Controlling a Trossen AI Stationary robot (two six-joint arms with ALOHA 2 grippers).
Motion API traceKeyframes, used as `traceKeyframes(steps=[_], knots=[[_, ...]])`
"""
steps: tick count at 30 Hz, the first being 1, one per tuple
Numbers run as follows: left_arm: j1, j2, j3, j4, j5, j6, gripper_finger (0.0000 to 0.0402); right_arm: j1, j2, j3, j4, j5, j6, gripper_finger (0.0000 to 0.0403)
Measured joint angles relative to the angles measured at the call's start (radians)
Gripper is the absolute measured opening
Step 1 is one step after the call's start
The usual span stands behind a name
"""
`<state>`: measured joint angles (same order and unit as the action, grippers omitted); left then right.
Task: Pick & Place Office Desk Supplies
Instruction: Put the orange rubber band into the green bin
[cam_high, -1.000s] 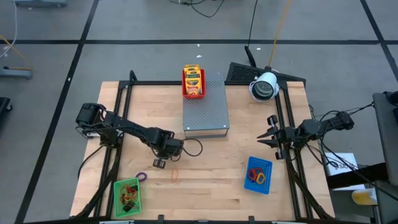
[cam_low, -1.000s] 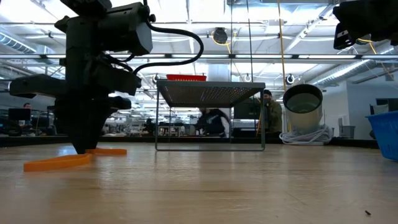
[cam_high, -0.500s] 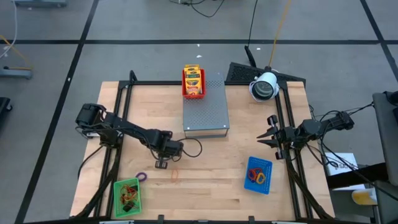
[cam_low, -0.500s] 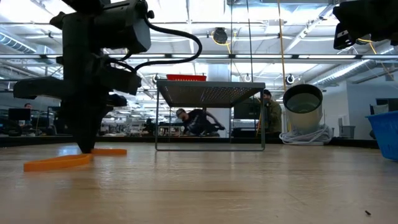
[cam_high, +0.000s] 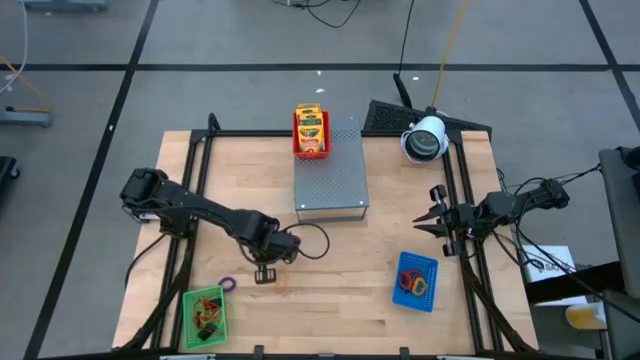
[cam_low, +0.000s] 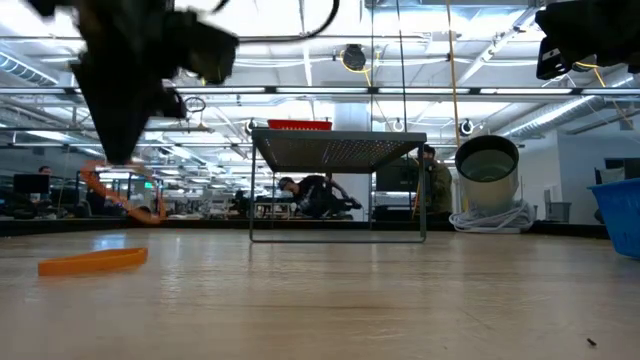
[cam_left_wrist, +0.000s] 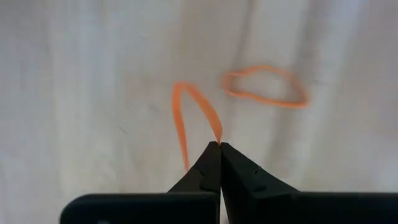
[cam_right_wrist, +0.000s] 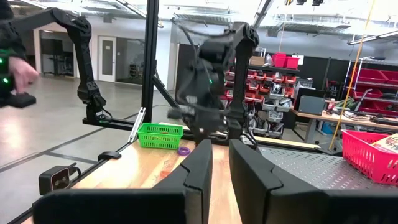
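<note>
Left wrist view shows the left gripper (cam_left_wrist: 219, 144) with its dark fingers (cam_left_wrist: 205, 171) pressed together on a thin orange rubber-band loop (cam_left_wrist: 186, 118), which hangs from the tips above the pale wooden tabletop (cam_left_wrist: 74, 93). A second orange rubber-band loop (cam_left_wrist: 264, 87) lies flat on the wood in the upper right of that frame, apart from the held one. From overhead, this gripper (cam_high: 265, 272) sits in the lower left-centre of the frame, with a small purple rubber-band loop (cam_high: 228, 284) just to its left and a green mesh tray (cam_high: 205, 312) below that. A big grey perforated metal box (cam_high: 331, 180) stands at upper centre, carrying a red mesh tray (cam_high: 311, 143) with yellow-and-green crayon-like packets (cam_high: 310, 121). At lower right a blue mesh tray (cam_high: 416, 281) holds red and orange band loops. The right gripper (cam_high: 430, 222) waits at the frame's right, over the tabletop's edge, its fingers (cam_right_wrist: 202, 168) narrowly parted with nothing between them.
</note>
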<state>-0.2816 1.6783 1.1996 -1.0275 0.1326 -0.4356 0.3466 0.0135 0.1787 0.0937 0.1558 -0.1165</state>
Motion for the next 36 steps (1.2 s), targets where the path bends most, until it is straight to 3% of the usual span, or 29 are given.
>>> traceKeyframes(steps=[9, 19, 23, 29, 36], knots=[[-0.064, -0.007, 0.227, -0.198, 0.086, -0.277, 0.0001, 0.000, 0.000, 0.000, 0.000, 0.000, 0.000, 0.0045], [-0.203, -0.128, 0.236, -0.205, 0.058, -0.756, 0.0001, 0.000, 0.000, 0.000, 0.000, 0.000, 0.000, 0.0045], [-0.267, -0.147, 0.236, -0.212, 0.043, -0.877, 0.0002, 0.000, 0.000, 0.000, 0.000, 0.000, 0.000, 0.0045], [-0.351, -0.195, 0.161, -0.228, 0.030, -0.935, 0.0002, 0.000, 0.000, 0.000, 0.000, 0.000, 0.000, 0.0045], [-0.525, -0.331, -0.038, -0.056, -0.030, -0.980, 0.0001, 0.000, 0.000, 0.000, 0.000, 0.000, 0.000, 0.0045]])
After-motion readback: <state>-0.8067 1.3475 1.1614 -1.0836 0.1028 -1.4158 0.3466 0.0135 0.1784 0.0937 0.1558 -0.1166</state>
